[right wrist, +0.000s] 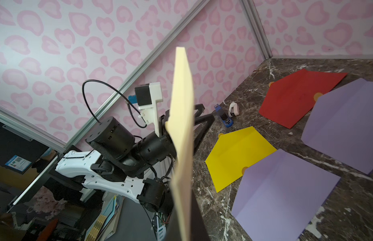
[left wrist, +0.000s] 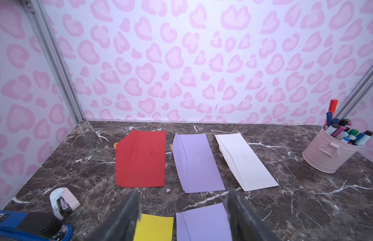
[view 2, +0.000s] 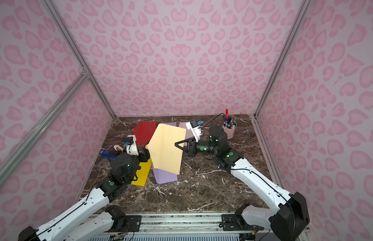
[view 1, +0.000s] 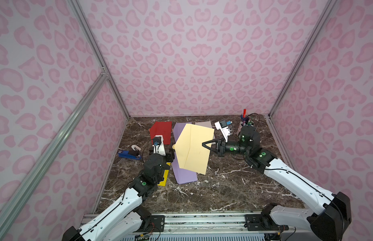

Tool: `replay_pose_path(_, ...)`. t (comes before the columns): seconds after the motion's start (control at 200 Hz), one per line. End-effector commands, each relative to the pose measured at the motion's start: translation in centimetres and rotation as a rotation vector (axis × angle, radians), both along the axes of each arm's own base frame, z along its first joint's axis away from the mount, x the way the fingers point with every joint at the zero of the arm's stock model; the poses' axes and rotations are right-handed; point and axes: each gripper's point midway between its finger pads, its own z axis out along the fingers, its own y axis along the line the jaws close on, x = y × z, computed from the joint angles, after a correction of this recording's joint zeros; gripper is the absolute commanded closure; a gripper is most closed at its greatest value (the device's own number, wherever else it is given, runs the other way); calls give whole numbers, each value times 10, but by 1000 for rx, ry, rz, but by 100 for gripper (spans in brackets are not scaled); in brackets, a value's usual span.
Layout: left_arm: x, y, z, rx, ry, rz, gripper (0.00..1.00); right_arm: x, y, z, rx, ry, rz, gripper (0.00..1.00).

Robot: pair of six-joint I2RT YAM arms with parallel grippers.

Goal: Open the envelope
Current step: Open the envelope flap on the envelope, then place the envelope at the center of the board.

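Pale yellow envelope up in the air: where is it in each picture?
Top view: pale yellow envelope in the middle, lifted up.
Top view: envelope in the middle too.
Left wrist: not in it.
Right wrist: edge-on, a thin strip up the middle.
Landmark: red envelope, lying flat in all four.

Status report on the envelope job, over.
Right gripper shut on cream envelope, held off the table. Left gripper open beside its pointed flap end. Purple envelope lies underneath.

The cream envelope (view 1: 194, 148) hangs tilted in midair, pointed end leftward.
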Motion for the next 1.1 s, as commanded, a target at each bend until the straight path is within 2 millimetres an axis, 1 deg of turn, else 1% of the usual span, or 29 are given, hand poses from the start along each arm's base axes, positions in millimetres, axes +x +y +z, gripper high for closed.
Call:
replay_pose_path(0.0, -5, -2, 7, -29, -15, -29, 30, -2, -2, -2, -6, -3, 15, 100)
replay_pose_path(0.14, -9, -2, 13, -49, -30, -47, 30, 0, -5, -3, -12, -2, 7, 100)
replay_pose_path(0.2, -10, -6, 15, -58, -35, -71, 29, 1, -6, -3, -12, -1, 4, 100)
replay_pose_path(0.305, -18, -24, 23, -86, -72, -198, 27, 5, -10, -1, -7, -5, -10, 100)
replay_pose_path(0.37, -26, -35, 30, -109, -102, -279, 23, 8, -12, 3, -3, -12, -20, 100)
replay_pose_path(0.45, -37, -44, 40, -127, -136, -360, 18, 12, -14, 7, 1, -22, -30, 100)
replay_pose_path(0.505, -43, -48, 45, -136, -159, -400, 17, 14, -16, 10, 0, -30, -38, 100)
replay_pose_path(0.6, -50, -44, 52, -153, -183, -401, 16, 23, -22, 10, -4, -30, -64, 100)
replay_pose_path(0.735, -49, -29, 52, -157, -180, -330, 15, 35, -31, 2, -19, -16, -84, 100)
replay_pose_path(0.815, -48, -20, 51, -163, -174, -280, 15, 43, -38, -8, -44, -3, -101, 100)
replay_pose_path(0.895, -46, -14, 49, -166, -166, -244, 15, 49, -44, -23, -97, 12, -114, 100)
replay_pose_path(0.955, -46, -13, 48, -161, -162, -238, 15, 53, -51, -40, -155, 39, -129, 100)
replay_pose_path(1.005, -45, -13, 48, -160, -160, -233, 15, 56, -56, -57, -189, 76, -137, 100)
replay_pose_path(1.095, -43, -12, 45, -155, -153, -225, 15, 53, -62, -90, -225, 145, -140, 100)
